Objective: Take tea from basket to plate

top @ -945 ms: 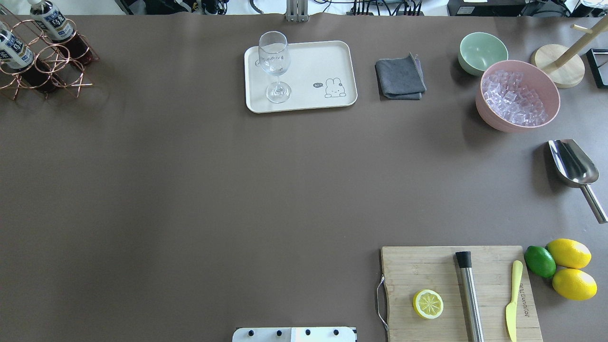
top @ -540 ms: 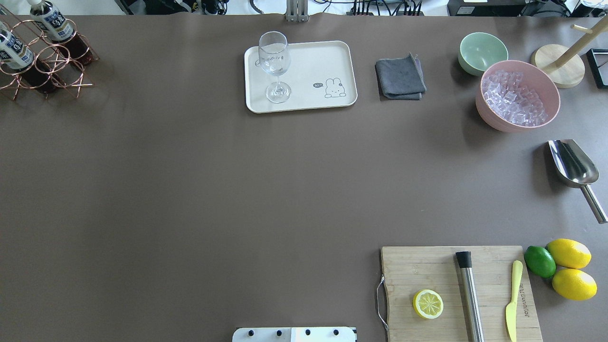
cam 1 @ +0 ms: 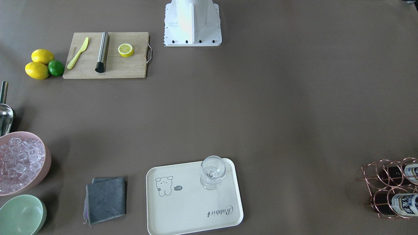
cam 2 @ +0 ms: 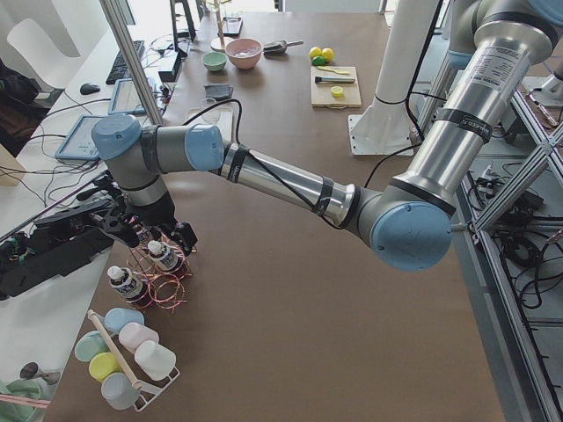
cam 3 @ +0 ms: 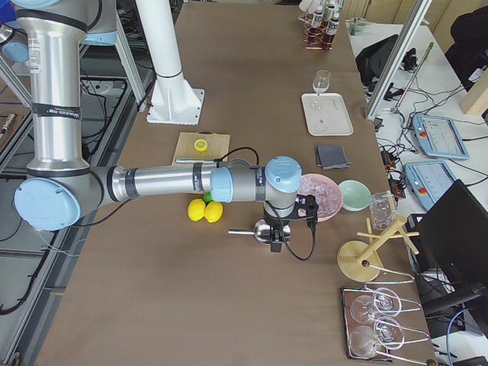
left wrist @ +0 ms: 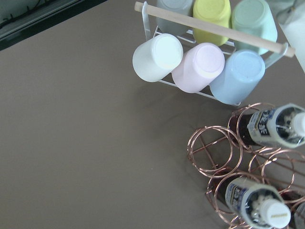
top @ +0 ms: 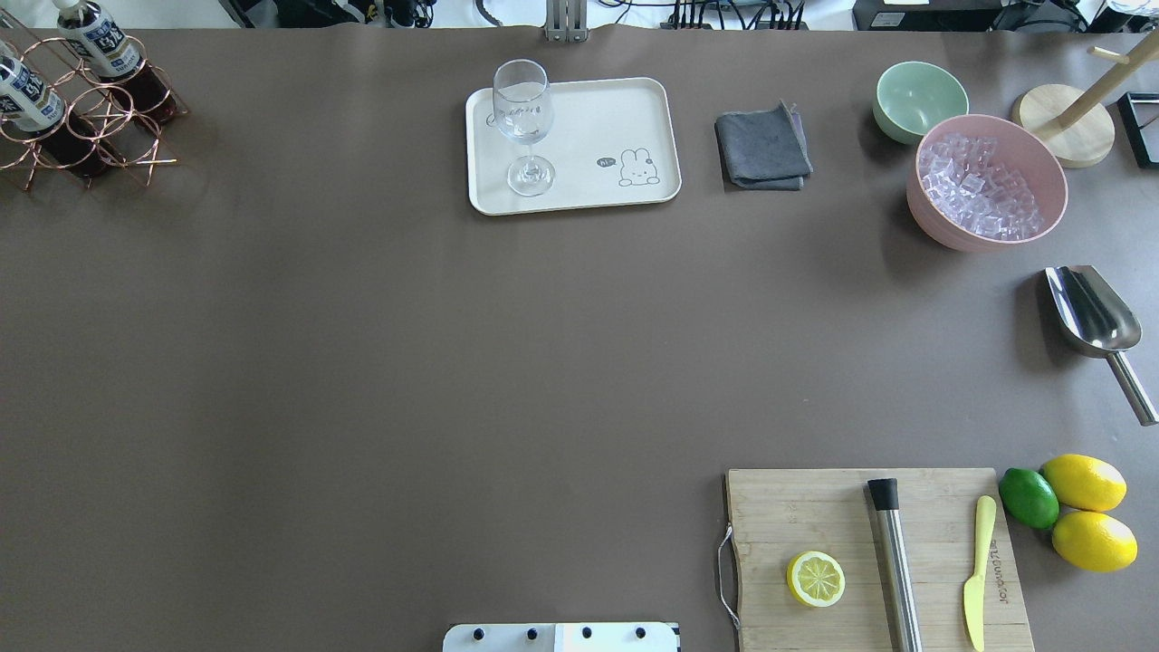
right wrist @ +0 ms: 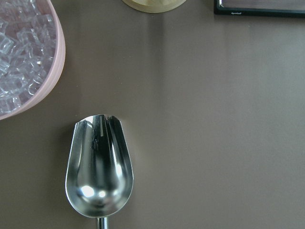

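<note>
Legibly, the plate (cam 1: 192, 212) at bottom centre is displaying "Rabbit", while the left gripper (cam 2: 151, 239) and right gripper (cam 3: 277, 239) are fully open.

Standing upright in three ring cells of the copper wire basket (top: 107, 116), at the table's far left corner: small clear bottles of dark red-brown tea (top: 29, 91), white caps being on, printed labels showing. Lying flat, well apart from these, at the far edge's middle: the cream rectangular plate (top: 598, 118) with its bear drawing.
</note>
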You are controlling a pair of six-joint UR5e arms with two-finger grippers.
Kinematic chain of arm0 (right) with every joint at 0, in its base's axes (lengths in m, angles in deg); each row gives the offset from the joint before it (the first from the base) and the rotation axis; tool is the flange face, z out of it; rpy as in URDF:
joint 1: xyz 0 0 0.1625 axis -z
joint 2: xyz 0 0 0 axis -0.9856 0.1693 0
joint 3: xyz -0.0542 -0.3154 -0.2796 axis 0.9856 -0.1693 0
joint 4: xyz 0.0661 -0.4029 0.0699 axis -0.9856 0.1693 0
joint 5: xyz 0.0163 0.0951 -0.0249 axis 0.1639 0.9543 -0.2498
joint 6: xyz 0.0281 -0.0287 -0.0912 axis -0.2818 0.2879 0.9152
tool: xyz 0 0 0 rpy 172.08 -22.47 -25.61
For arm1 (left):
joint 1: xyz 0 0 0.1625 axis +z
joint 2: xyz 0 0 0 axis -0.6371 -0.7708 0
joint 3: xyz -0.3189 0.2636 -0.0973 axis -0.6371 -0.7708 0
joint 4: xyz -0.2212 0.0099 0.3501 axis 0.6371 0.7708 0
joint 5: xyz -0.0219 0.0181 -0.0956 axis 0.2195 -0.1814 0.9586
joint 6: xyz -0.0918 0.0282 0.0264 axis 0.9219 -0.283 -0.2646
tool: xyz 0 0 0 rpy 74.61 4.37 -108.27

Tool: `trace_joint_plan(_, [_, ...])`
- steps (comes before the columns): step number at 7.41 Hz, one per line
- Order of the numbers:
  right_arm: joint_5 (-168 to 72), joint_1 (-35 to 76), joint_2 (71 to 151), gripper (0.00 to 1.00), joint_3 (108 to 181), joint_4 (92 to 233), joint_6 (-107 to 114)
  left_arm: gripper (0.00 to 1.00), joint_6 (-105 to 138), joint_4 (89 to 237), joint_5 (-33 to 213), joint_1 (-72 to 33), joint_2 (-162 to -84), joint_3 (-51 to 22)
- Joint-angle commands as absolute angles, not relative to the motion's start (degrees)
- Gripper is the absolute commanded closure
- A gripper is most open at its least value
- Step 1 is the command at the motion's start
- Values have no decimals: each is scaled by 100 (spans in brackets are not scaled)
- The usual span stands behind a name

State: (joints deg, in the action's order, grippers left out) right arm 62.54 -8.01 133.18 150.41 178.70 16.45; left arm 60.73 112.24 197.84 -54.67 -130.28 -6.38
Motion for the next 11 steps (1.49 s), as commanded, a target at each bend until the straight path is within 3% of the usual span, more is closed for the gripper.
trace_joint_plan(1, [6230,-790,13317,0,14985,17870,1689,1,8137,12091,19788,-5456,-13379,178])
trace_joint_plan(5, [6256,-851,13475,0,15037,17879,1646,1,9449,12891,19779,-5253,-14207,1358])
trace_joint_plan(11, [6274,-860,13405,0,15161,17870,1637,4,10412,13429,19788,-4894,-14226,1387])
